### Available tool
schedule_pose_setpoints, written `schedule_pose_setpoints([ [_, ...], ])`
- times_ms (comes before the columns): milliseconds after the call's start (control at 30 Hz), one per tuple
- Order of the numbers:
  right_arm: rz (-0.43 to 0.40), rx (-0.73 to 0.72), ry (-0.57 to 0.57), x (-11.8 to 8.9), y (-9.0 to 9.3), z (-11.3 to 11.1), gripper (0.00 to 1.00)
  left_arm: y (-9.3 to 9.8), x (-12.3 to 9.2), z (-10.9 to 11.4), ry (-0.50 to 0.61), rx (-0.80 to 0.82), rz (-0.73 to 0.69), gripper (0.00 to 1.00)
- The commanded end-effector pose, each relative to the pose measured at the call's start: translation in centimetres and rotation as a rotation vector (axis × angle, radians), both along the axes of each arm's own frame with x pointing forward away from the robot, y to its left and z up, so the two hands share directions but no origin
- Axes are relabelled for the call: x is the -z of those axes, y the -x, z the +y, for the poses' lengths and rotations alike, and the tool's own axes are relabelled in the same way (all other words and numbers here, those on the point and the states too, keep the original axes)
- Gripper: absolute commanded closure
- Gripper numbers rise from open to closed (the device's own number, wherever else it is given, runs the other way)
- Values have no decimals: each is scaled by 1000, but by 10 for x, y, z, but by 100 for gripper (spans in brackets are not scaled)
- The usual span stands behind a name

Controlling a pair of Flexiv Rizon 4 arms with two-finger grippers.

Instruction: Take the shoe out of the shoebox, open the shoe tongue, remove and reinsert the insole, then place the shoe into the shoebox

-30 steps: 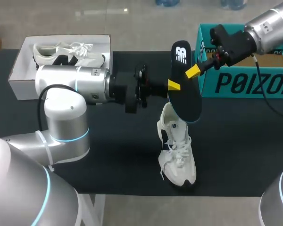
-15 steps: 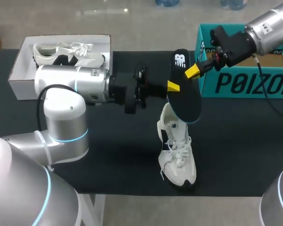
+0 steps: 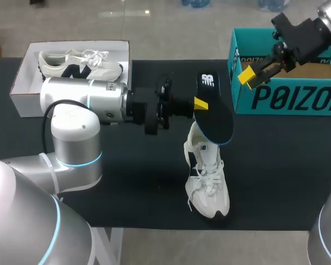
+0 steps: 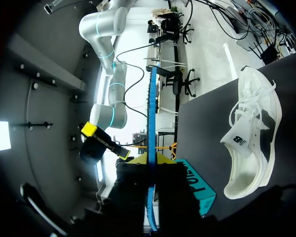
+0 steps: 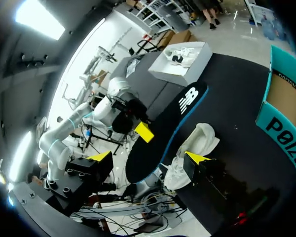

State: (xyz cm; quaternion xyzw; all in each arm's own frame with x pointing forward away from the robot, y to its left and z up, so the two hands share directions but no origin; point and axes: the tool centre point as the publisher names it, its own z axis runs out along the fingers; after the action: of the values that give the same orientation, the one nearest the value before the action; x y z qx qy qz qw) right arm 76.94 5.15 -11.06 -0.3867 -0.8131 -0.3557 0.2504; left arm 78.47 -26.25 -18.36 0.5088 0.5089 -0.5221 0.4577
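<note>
From above, the left arm's fingers [image 3: 201,102] pinch the insole [image 3: 215,113] at its edge and hold it off the bench [image 3: 127,182]. It is black with a white logo and a blue rim. Its long axis slants down toward the white shoe [image 3: 207,179], which lies below with its toe toward the bench's near edge. The right arm's fingers [image 3: 247,75] hang spread and empty beside the teal shoebox [image 3: 287,96], apart from the insole, so the left arm looks the nearer for reinsertion. A second shoe [image 3: 80,62] rests in a white box [image 3: 22,91].

In the left wrist view, the insole [image 4: 152,123] runs edge-on between that arm's dark fingers [image 4: 135,182], with the shoe [image 4: 251,133] off to one side, tongue raised.

In the right wrist view, the yellow-tipped fingers [image 5: 101,157] stand wide apart and grip nothing. Ahead of them, the insole [image 5: 163,131] dips toward the shoe's [image 5: 195,145] open collar.
</note>
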Motion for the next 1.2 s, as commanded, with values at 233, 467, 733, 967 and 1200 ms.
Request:
schedule_pose_setpoints([
  [233, -204, 71, 307, -39, 26, -8, 0, -6, 0, -10, -15, 19, 7, 100],
  [467, -258, 67, 345, -43, 25, -10, 0, -8, 5, -11, -59, 91, 3, 100],
  [733, -329, 82, 361, -51, 24, -11, 0, -11, 3, 0, -52, 140, 20, 100],
  [967, -381, 86, 391, -61, 24, -13, 0, -11, 7, 9, -75, 157, 26, 100],
  [1200, -343, 106, 408, -61, 23, -13, 0, -11, 6, 11, -78, 134, 32, 100],
])
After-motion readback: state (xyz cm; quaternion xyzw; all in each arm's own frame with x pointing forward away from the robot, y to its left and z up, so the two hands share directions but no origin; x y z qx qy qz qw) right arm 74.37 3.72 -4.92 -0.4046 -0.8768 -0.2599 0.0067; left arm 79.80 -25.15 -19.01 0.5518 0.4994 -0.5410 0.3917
